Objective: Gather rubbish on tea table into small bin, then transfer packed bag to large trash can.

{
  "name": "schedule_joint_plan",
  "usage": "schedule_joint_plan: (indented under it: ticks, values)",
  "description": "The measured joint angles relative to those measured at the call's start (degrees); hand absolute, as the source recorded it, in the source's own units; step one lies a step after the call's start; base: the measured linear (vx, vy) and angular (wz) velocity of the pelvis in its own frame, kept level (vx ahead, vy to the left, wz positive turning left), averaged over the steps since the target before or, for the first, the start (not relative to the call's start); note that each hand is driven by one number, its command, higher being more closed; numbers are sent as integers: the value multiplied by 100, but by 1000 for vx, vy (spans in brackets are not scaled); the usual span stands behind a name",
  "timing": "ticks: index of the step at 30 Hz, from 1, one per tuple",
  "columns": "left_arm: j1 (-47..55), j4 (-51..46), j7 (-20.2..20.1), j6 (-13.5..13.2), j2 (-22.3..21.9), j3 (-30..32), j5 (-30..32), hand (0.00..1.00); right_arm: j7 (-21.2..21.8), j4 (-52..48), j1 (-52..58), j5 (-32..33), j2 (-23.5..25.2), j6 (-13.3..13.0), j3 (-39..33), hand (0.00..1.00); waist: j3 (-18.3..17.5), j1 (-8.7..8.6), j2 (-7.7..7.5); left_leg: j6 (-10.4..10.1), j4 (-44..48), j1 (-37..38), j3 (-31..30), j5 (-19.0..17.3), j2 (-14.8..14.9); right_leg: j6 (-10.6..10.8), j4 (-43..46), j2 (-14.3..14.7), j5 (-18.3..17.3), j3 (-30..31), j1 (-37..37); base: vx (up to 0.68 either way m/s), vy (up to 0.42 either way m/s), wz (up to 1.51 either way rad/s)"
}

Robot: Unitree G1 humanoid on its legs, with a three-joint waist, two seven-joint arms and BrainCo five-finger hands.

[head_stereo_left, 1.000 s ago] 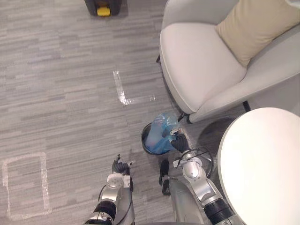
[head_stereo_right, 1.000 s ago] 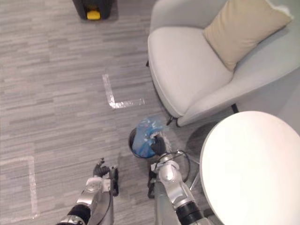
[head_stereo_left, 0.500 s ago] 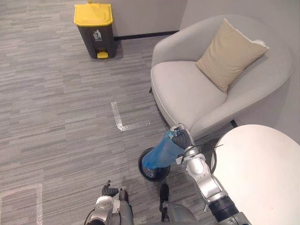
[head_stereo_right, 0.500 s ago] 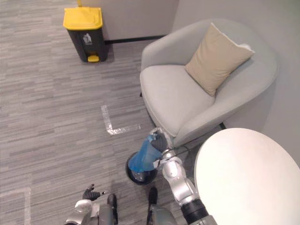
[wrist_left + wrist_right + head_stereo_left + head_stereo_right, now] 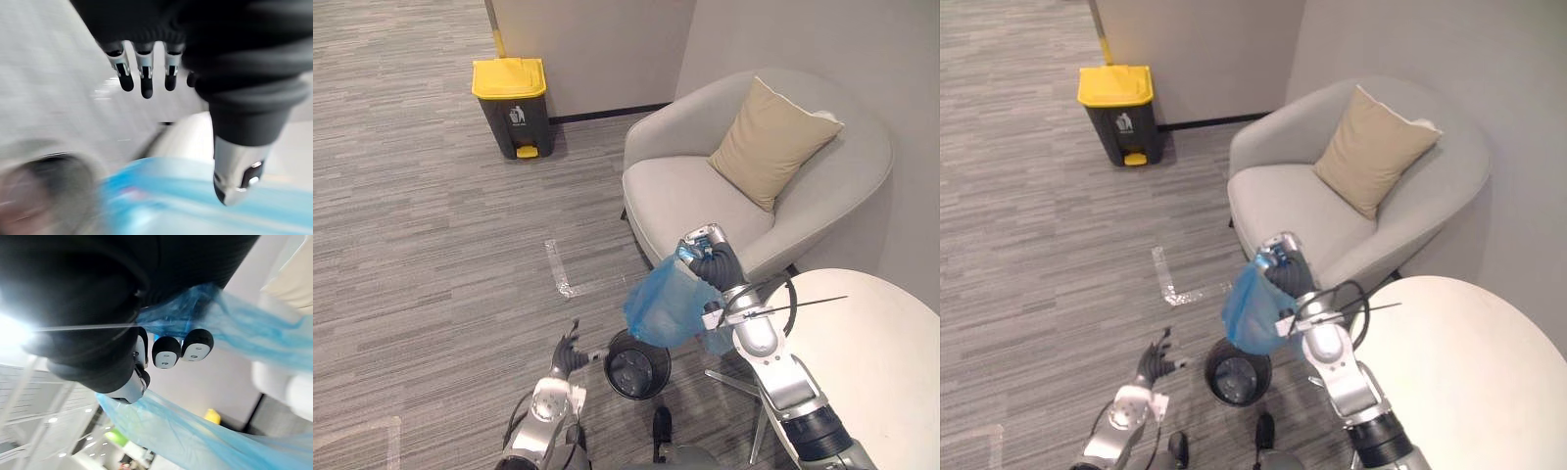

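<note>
The neck of the blue bag is buried inside the right robot hand, whose dark-tipped fingers are clenched round the gathered plastic. What the bag holds cannot be made out through its crumpled sides. It hangs in the air in front of the grey armchair and over the small black bin on the floor. Its lowest fold overlaps the bin's far rim from where I stand, so I cannot tell if it is fully clear of it. The round white counter is cut off at the lower right, and the bin stands on the floor just off its left edge. The left robot hand hangs low beside the bin, fingers spread and loose, grasping nothing. Its wrist view is smeared into blue and dark blurs.

Half a second ago the bag's bottom still sat in the bin's mouth, and now it is lifted well higher. The whole view has also tipped up, so the yellow-lidded trash can by the far wall shows further into the picture, with the beige cushion on the chair.
</note>
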Motion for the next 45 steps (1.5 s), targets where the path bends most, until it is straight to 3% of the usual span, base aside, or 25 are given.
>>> schedule_joint_plan:
  ticks: [2, 7, 12, 16, 20, 26, 45]
  values:
    - [-134, -277, -80, -119, 309, -178, 12, 0, 171, -35, -276, 386, -243, -164, 201, 100, -44, -56, 5, 13, -3, 40, 4, -8, -10, 13, -24, -1, 14, 32, 34, 27, 12, -7]
    - [-472, -612, -299, -245, 669, -525, 70, 0, 448, -385, -512, 868, -594, -248, 421, 100, -219, -61, 57, 39, -179, 209, 49, 0, -41, 16, -36, 4, 15, 72, 99, 12, 9, -5]
    - [-814, -798, -516, -410, 925, -663, 36, 0, 666, -708, -781, 1364, -646, -490, 448, 100, -367, -108, 115, 70, -368, 362, 183, 31, -58, 23, -35, 5, 20, 180, 100, -11, 3, -13]
    - [-1111, -798, -658, -468, 989, -915, -10, 0, 762, -766, -901, 1603, -640, -495, 595, 100, -431, -155, 150, 83, -494, 444, 243, 74, -76, 25, -35, 7, 21, 241, 97, -14, 4, -8]
    - [-1170, -787, -666, -471, 797, -1085, -14, 0, 863, -924, -912, 1723, -435, -504, 854, 100, -450, -175, 159, 82, -626, 534, 315, 125, -79, 24, -35, 32, 23, 318, 87, -7, -7, -10]
    - [-1192, -605, -656, -452, 168, -1309, -148, 0, 876, -866, -1168, 1719, 98, -471, 1283, 100, -535, -181, 210, 89, -794, 625, 355, 200, -87, 26, -36, 50, 26, 363, 81, 0, -5, -3]
    - [-1269, -59, -583, -337, -44, -1471, -59, 0, 880, -270, -1389, 1671, 545, -388, 1528, 100, -565, -207, 203, 62, -780, 584, 333, 234, -72, 22, -151, 67, 113, 456, 82, -7, -3, 0]
